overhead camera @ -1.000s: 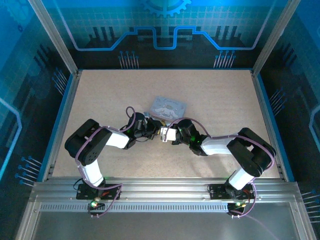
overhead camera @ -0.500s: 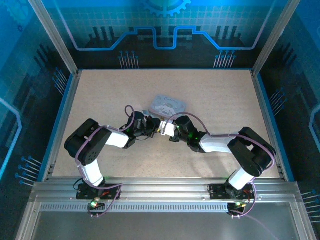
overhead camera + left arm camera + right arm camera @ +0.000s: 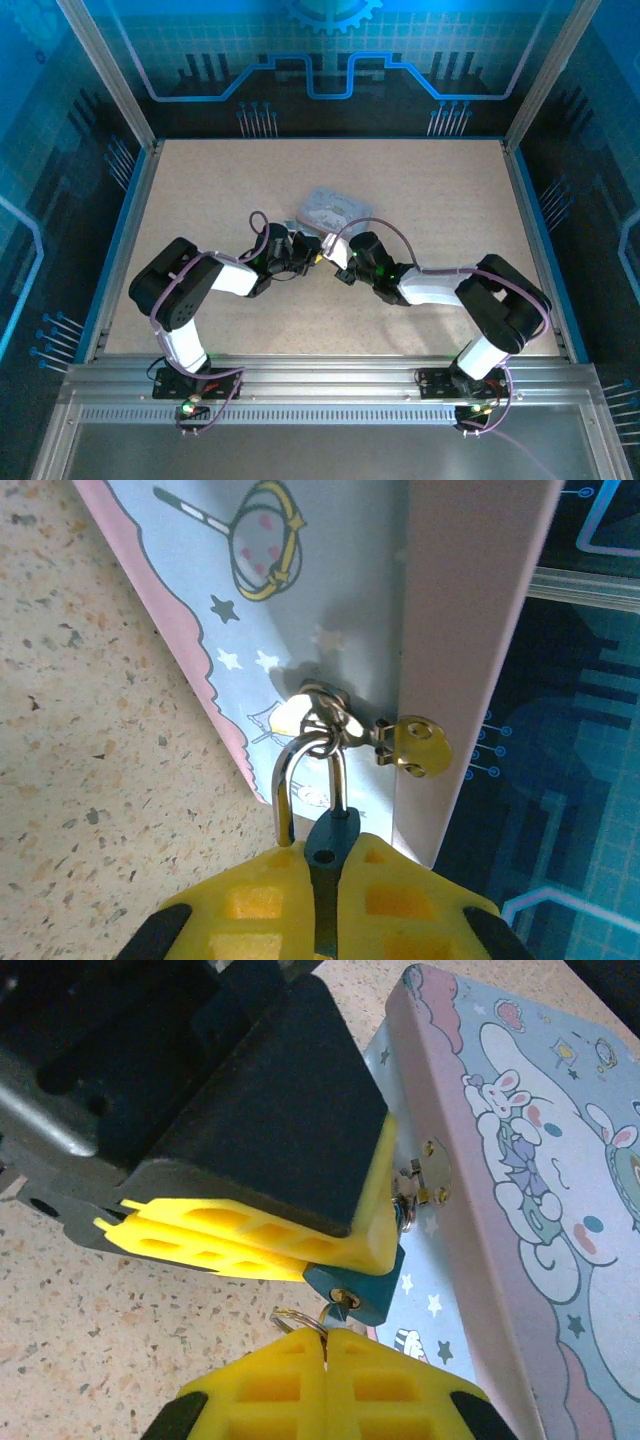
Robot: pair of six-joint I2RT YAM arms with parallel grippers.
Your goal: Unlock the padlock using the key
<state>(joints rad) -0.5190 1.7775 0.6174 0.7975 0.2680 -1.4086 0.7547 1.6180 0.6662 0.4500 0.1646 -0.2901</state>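
Note:
In the left wrist view my left gripper point(image 3: 322, 868) is shut on the dark padlock point(image 3: 326, 842). Its silvery shackle point(image 3: 310, 755) hangs through the ring on the tin's front. One shackle leg enters the body. The other ends beside it, next to an empty hole. In the right wrist view my right gripper point(image 3: 325, 1345) is shut on the small grey key point(image 3: 336, 1312), whose tip sits in the keyhole of the padlock point(image 3: 368, 1285). A wire key ring point(image 3: 295, 1320) pokes out beside the fingers. Seen from above, the left gripper point(image 3: 305, 252) and right gripper point(image 3: 334, 258) meet tip to tip.
The pale lilac tin point(image 3: 335, 207) with a cartoon lid point(image 3: 540, 1160) lies just behind both grippers, its brass hasp point(image 3: 415, 745) at the front edge. Speckled tabletop point(image 3: 420, 190) spreads around it, bounded by aluminium frame rails point(image 3: 530, 230) at the sides.
My right gripper has edged up and left, closing on the left gripper and the padlock. The tin has shifted slightly. The left arm has hardly moved.

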